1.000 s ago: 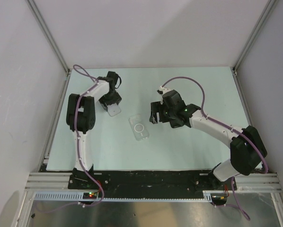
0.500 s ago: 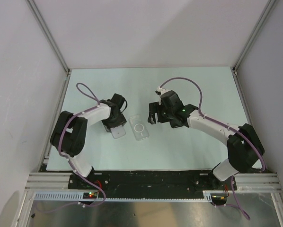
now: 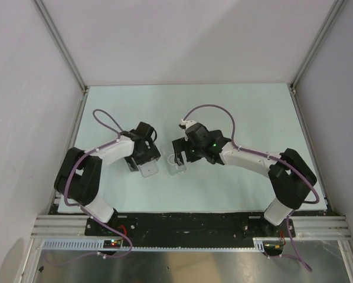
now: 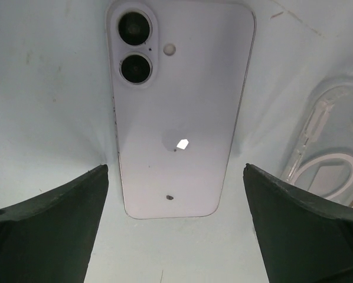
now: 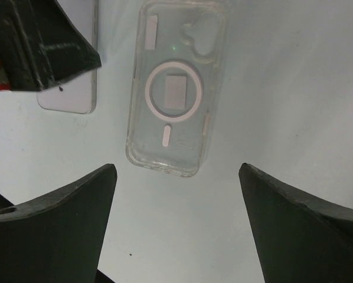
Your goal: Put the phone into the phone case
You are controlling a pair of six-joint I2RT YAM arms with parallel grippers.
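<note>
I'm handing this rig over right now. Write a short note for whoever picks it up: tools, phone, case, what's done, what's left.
Left tool: open, above the phone, one finger on each side, not gripping it.
Right tool: open, above the phone case, not gripping it.
Phone: flat on the table, back up with the lenses showing, beside the case and apart from it.
Case: clear, flat, empty.
Done: nothing seated yet.
Left: grasp the phone, probably hold the case steady, then press the phone in.

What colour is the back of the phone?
Pale lilac, almost white; the phone shows best in the left wrist view.
</note>
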